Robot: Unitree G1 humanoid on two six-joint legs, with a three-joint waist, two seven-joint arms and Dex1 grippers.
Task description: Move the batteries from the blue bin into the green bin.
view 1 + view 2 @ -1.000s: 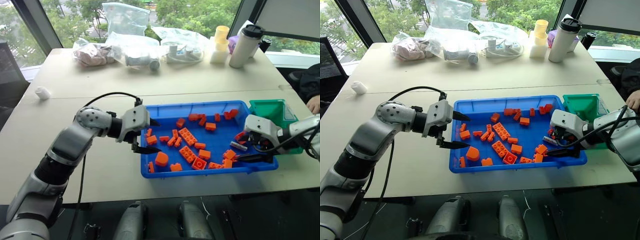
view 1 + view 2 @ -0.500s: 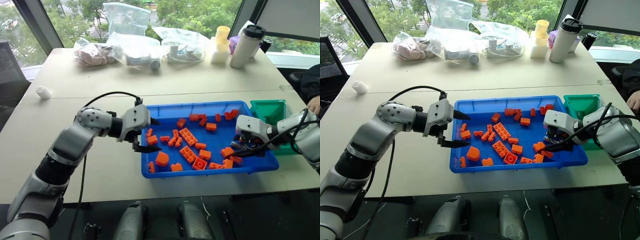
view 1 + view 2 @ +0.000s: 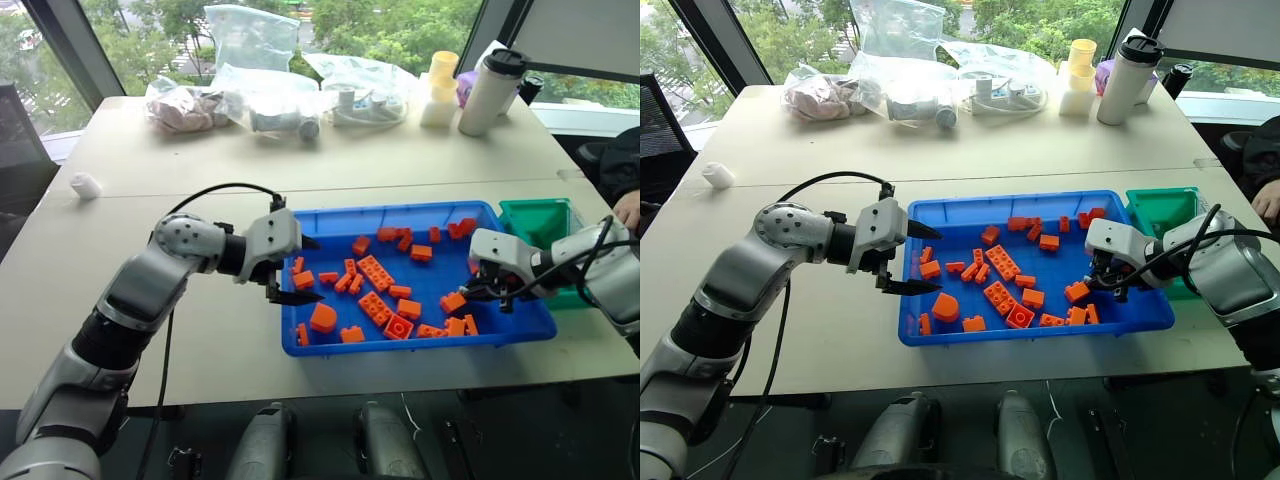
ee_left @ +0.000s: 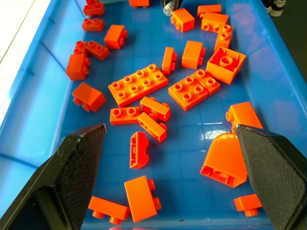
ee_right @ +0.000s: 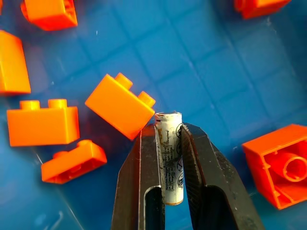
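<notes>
Right wrist view: right end effector [image 5: 170, 143] clamped on slim silver-grey cylindrical battery [image 5: 170, 158], long axis along fingers, above shallow blue plastic bin [image 3: 520, 330]; small green plastic bin [image 3: 540, 222] adjacent rightward. Left end effector [image 3: 297, 270] wide open, empty.

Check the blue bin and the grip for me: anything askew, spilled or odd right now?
Nothing spilled or damaged. The orange bricks lie loose inside the blue bin, and the right gripper is shut squarely on a battery above the bin floor. The left gripper hangs open over the bricks.
</notes>
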